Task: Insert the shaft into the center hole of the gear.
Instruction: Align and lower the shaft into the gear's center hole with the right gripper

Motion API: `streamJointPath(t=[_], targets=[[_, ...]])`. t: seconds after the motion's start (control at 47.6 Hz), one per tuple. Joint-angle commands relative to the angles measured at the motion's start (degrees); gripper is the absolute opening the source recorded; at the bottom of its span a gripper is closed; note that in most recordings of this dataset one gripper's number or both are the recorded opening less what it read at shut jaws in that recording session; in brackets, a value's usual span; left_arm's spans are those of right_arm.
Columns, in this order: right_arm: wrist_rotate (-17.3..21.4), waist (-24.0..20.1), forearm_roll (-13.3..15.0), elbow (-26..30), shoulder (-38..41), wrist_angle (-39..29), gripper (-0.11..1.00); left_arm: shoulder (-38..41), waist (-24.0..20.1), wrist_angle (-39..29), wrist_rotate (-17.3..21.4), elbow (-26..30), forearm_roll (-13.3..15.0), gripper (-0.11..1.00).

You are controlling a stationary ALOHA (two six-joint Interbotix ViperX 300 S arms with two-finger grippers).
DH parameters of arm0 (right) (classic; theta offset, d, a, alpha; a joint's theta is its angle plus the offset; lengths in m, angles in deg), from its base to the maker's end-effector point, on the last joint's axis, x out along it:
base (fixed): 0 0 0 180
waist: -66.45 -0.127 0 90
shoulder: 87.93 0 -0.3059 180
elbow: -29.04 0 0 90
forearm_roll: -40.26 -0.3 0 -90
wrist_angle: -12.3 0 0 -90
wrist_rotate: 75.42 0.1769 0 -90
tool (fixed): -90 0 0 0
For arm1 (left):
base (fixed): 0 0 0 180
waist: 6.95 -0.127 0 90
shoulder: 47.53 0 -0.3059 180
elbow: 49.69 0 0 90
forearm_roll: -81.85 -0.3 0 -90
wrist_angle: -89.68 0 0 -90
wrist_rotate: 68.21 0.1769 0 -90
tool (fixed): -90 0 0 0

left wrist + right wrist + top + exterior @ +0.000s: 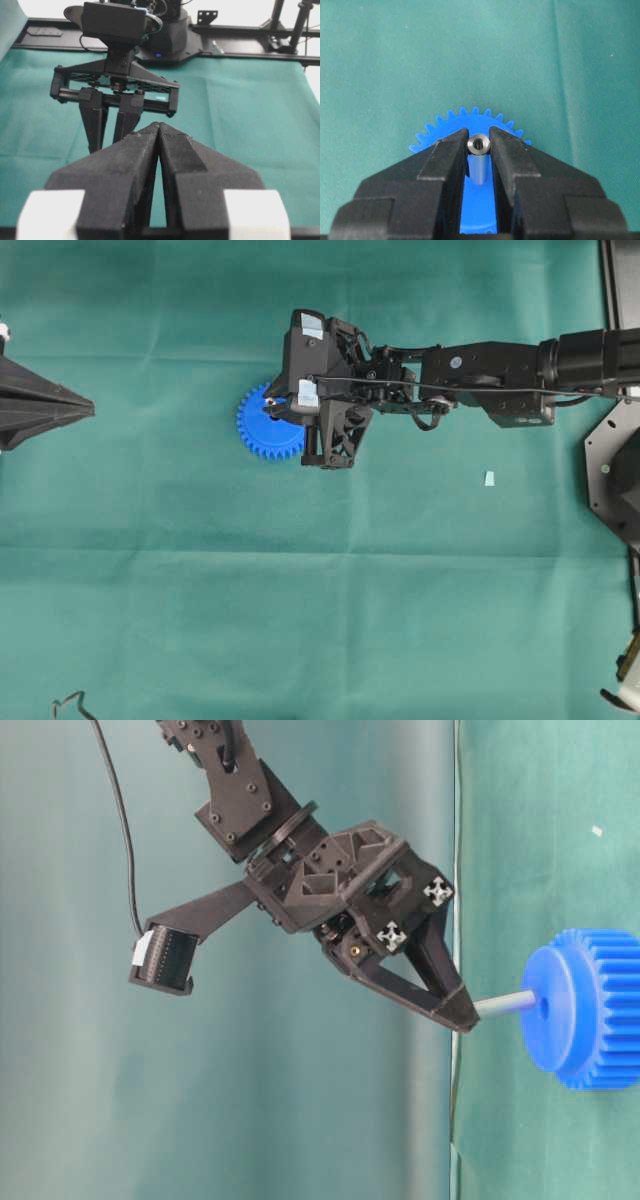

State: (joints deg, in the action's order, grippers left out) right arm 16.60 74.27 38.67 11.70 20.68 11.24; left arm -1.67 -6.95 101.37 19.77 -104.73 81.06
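Right gripper (479, 150) is closed down on the shaft (479, 146), 1 finger each side, jaws only a narrow gap apart with the pin filling it. Right arm (500, 375) reaches in from the right edge of the overhead view, wrist over the right part of the gear (268, 423). Green cloth (150, 590) covers the table under everything. Left gripper (159, 131) sits parked at the left edge, both fingers pressed together, nothing between them, well apart from the gear. Gear lies flat on the cloth, bright blue, teeth visible all round the exposed rim. In the table-level view the shaft (505, 1003) sticks out past the fingertips (455, 1010) toward the gear face (560, 1010), far end touching or just short of the face just beside the center hole (543, 1003); cannot tell which. Small pale scrap (489, 478) lies on the cloth, well right of the gear.
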Motion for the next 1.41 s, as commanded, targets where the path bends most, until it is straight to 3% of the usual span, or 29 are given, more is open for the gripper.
streamJointPath(t=[0.0,1.387], targets=[[0.0,0.0,-0.1,0.4,-1.0,0.9,0.17,0.5,0.0,0.3,0.0,1.5,-0.1,0.0],[0.0,0.2,-0.4,0.8,1.8,3.4,0.17,0.5,0.1,0.3,0.0,1.7,-0.1,0.0]])
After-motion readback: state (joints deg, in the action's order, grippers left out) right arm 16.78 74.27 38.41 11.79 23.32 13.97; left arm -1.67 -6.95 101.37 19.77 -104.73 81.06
